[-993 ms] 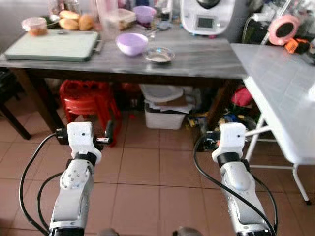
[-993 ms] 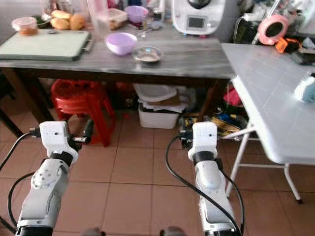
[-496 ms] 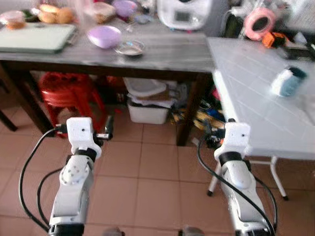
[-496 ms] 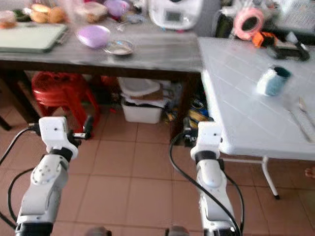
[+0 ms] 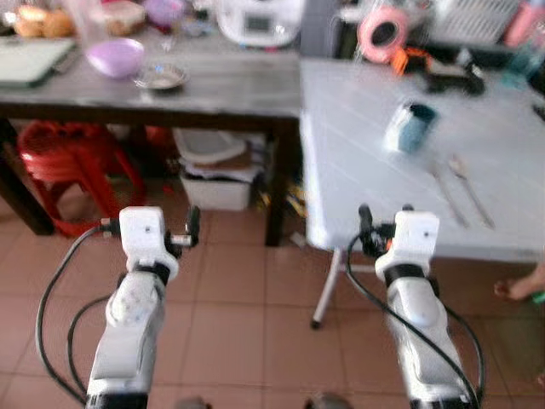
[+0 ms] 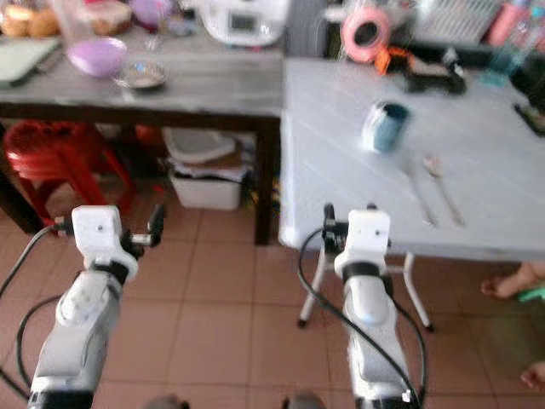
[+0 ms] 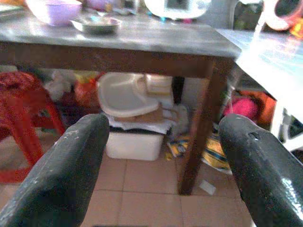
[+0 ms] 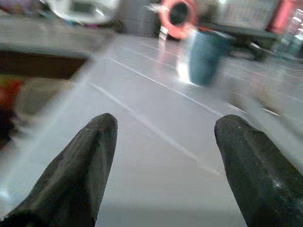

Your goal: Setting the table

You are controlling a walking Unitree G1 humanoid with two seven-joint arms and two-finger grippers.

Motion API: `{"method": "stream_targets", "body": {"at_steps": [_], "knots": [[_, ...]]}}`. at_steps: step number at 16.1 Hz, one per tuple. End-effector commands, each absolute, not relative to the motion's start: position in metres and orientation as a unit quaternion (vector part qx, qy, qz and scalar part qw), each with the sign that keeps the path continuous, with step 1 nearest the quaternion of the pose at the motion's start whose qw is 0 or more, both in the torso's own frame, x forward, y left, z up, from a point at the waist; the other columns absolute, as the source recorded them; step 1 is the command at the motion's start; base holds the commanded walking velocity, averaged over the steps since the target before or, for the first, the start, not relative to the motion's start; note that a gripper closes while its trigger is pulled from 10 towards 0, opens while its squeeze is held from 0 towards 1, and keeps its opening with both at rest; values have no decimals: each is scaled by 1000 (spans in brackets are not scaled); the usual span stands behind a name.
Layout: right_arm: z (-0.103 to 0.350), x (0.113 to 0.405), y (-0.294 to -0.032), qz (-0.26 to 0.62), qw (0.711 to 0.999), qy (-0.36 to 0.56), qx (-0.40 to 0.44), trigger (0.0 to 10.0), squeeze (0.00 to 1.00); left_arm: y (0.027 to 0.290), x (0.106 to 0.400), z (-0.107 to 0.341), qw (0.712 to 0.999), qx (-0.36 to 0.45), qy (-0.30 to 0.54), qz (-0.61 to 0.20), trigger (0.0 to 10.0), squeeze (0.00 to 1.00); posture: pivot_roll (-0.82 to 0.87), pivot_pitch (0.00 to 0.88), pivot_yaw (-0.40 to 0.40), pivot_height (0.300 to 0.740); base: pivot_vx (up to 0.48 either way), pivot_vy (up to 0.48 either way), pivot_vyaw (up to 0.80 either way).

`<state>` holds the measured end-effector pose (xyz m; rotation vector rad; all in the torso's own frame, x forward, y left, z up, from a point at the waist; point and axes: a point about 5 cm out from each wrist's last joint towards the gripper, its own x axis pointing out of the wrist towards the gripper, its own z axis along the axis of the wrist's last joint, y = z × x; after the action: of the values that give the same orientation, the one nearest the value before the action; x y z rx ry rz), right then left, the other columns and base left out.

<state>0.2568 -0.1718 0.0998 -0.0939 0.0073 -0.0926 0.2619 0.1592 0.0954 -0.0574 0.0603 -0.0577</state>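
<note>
You are looking at a white table with thin lines across its top. One blue-green cup is standing on it, and in the right wrist view it looks tall and dark teal. Two pieces of silver cutlery are lying just beside the cup, side by side; they are too blurry to tell which is which. A round pink thing is sitting at the far edge of the table.

Your right gripper is hanging just over the near edge of the white table. Its two black fingers are spread wide and are gripping nothing. Your left gripper is also spread wide with nothing in it, and it is pointing straight ahead at the dark wooden table.

On the dark table you are seeing two purple bowls, one in front and one further back, plus one small metal dish and one white machine. One red stool is sitting under it. No writing is clear enough to read.
</note>
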Motion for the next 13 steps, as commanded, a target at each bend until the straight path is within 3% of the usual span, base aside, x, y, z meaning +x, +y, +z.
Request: {"method": "stream_targets", "body": {"at_steps": [1,6,11,13], "knots": [[103,258,-176,-57,997,-1,-45,10000,0,156,264,99,999,-25,25,-39,10000,0,-5,0,-3,740,0,-458,0],[104,261,-176,-59,998,1,-35,10000,0,154,267,101,998,-28,25,-42,10000,0,-3,0,-6,740,0,-448,0],[104,262,-172,-51,998,-1,-34,10000,0,148,263,106,996,-50,8,-70,10000,0,-2,0,-8,740,0,0,0],[105,267,-171,-52,998,0,-28,10000,0,148,266,109,996,-55,3,-75,10000,0,3,0,-6,740,407,0,0]]}}
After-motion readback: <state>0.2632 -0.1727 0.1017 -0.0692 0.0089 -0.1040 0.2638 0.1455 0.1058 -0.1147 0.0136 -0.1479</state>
